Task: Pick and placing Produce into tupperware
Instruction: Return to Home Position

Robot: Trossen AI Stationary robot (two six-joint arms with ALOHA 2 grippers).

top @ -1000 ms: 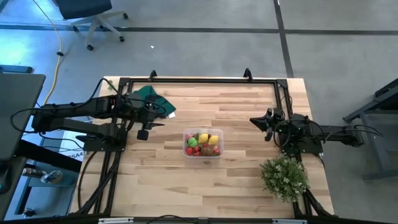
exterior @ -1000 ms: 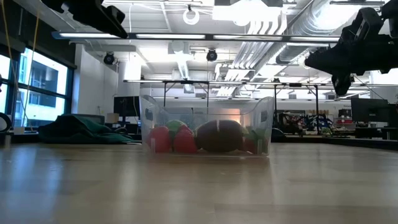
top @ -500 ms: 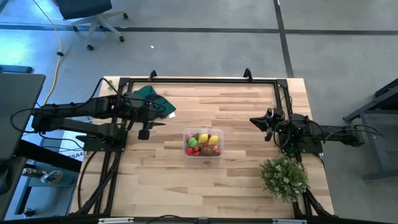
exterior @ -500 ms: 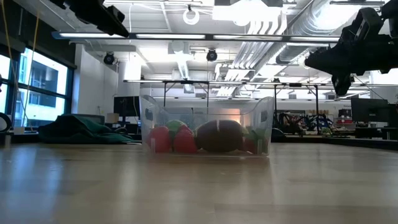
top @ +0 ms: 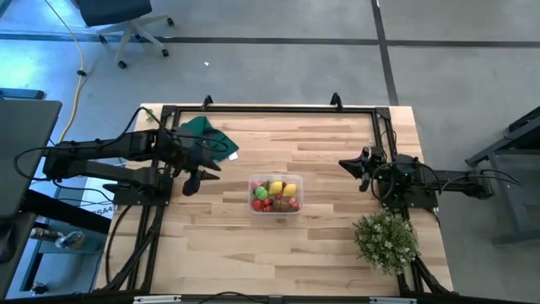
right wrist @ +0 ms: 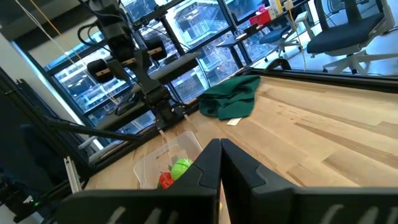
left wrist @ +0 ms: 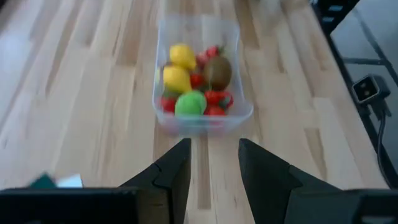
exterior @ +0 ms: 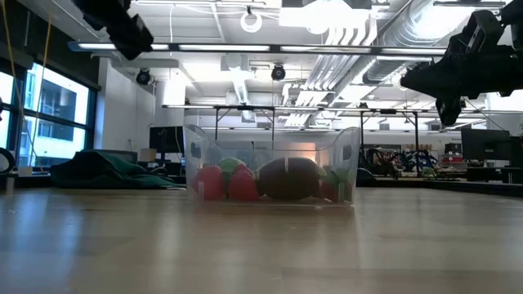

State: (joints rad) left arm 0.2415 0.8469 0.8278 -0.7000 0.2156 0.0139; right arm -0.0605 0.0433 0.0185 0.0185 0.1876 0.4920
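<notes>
From above, the produce (top: 274, 193) sits in the tupperware (top: 276, 213) at the middle of the table (top: 337, 245), none loose; the left wrist view shows the left gripper (left wrist: 212, 155) empty, fingers apart, the right wrist view the right gripper (right wrist: 220, 152) with fingers together, so packing looks finished.

The tupperware (right wrist: 152, 163) holds green and seemingly red produce (right wrist: 181, 166).
</notes>
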